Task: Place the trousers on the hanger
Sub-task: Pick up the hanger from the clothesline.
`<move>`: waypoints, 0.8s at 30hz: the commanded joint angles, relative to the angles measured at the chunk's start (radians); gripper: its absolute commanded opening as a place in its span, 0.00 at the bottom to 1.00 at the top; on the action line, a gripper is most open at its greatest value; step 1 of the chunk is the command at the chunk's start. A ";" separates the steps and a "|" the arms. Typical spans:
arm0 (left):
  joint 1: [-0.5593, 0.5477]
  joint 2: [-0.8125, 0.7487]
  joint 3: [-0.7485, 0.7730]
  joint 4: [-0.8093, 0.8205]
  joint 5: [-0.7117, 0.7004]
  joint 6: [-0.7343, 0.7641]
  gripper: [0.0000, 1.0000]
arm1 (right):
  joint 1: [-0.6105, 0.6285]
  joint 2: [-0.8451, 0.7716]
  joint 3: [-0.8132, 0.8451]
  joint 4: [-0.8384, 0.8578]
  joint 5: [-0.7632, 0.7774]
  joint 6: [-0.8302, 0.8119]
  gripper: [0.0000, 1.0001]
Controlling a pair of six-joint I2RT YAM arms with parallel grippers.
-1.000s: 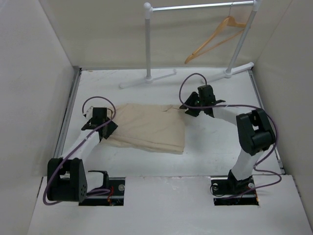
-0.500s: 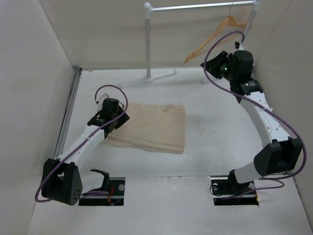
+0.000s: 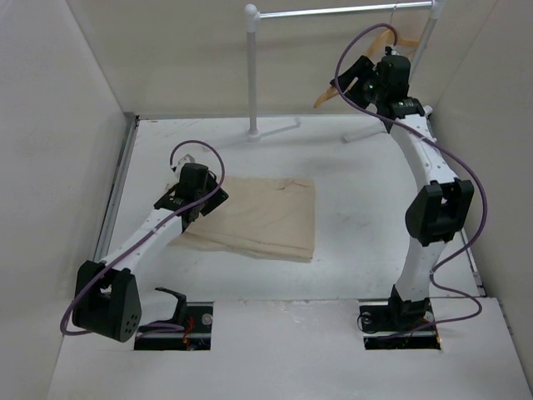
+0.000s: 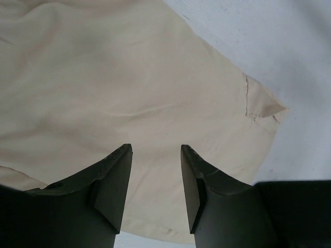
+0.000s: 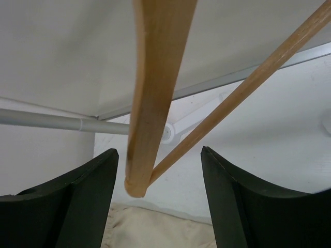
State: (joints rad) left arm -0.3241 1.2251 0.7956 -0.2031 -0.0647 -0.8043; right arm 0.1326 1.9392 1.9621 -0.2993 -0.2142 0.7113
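The beige trousers [image 3: 262, 217] lie folded flat on the white table; they fill the left wrist view [image 4: 129, 88]. My left gripper [image 3: 202, 185] is open just above their left edge, its fingers [image 4: 116, 175] apart over the cloth, holding nothing. The wooden hanger [image 3: 326, 94] hangs by its hook from the white rack, mostly hidden behind my right arm. My right gripper [image 3: 360, 73] is raised at the hanger's lower end and open; in the right wrist view the hanger's end [image 5: 150, 103] and crossbar [image 5: 248, 85] sit between the fingers, touching neither.
The white metal rack [image 3: 251, 75] stands at the back of the table, its rail [image 3: 333, 12] at the top. White walls close in left, right and back. A corner flap of cloth [image 4: 264, 106] sticks out at the trousers' edge.
My right arm swung up from the trousers' right edge to the hanger on the rack. My left gripper shifted slightly right and forward over the trousers' left edge.
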 commanded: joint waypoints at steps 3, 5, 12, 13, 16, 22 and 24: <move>0.013 0.025 0.039 0.030 0.031 0.025 0.41 | -0.005 0.020 0.113 0.012 -0.039 -0.036 0.70; 0.013 0.031 0.036 0.033 0.031 0.025 0.41 | -0.005 0.023 0.112 0.020 -0.036 -0.036 0.69; 0.021 0.033 0.017 0.036 0.039 0.025 0.41 | -0.001 0.053 0.135 0.026 -0.010 -0.032 0.64; 0.024 0.033 0.016 0.036 0.040 0.025 0.41 | 0.000 0.066 0.144 0.026 -0.008 -0.029 0.64; 0.036 0.030 0.014 0.037 0.049 0.025 0.41 | 0.002 0.107 0.173 0.031 -0.019 -0.023 0.64; 0.049 0.024 0.010 0.034 0.052 0.030 0.41 | 0.017 0.118 0.152 0.109 -0.034 -0.010 0.57; 0.049 0.027 0.011 0.034 0.052 0.030 0.40 | 0.017 0.112 0.138 0.137 -0.045 0.000 0.49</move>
State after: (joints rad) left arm -0.2790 1.2633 0.7956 -0.1970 -0.0219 -0.7921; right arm 0.1375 2.0758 2.0937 -0.2733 -0.2329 0.7029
